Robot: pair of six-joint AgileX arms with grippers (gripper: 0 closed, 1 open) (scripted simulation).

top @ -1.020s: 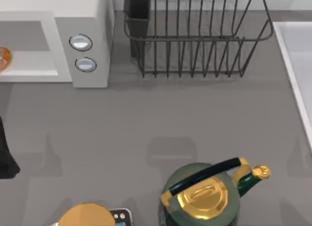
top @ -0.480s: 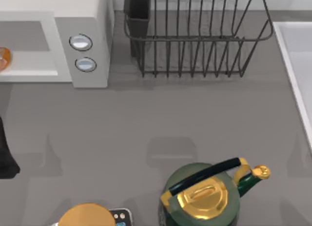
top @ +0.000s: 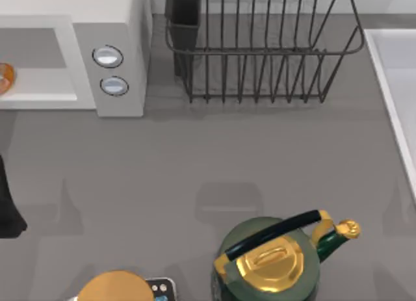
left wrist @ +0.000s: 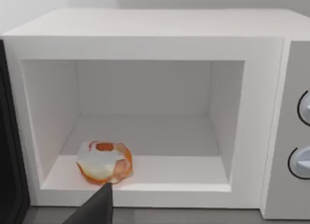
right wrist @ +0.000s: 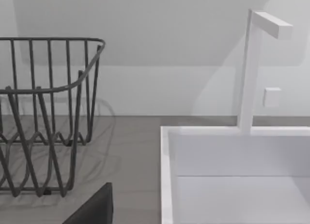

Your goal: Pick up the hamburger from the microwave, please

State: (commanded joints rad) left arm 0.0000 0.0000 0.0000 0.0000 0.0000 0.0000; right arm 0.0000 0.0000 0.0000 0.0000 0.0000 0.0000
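The microwave [left wrist: 261, 54] stands open, its off-white cavity facing the left wrist camera. The hamburger [left wrist: 104, 161], small, glossy and orange-brown, lies on the cavity floor near the front, toward the dark door's side. A dark part of my left gripper [left wrist: 97, 212] shows just in front of and below the hamburger, apart from it. In the top view the microwave [top: 120, 28] sits at the table's back left, with the hamburger [top: 4, 78] at the picture's left edge. A dark part of my right gripper [right wrist: 94, 208] hangs near the rack and sink.
A dark wire dish rack [top: 260, 47] stands behind the table's middle. A white sink [top: 396, 86] with a faucet [right wrist: 249, 69] runs along the right side. A green and gold kettle [top: 273, 259] and a flat orange disc [top: 114, 289] sit at the front.
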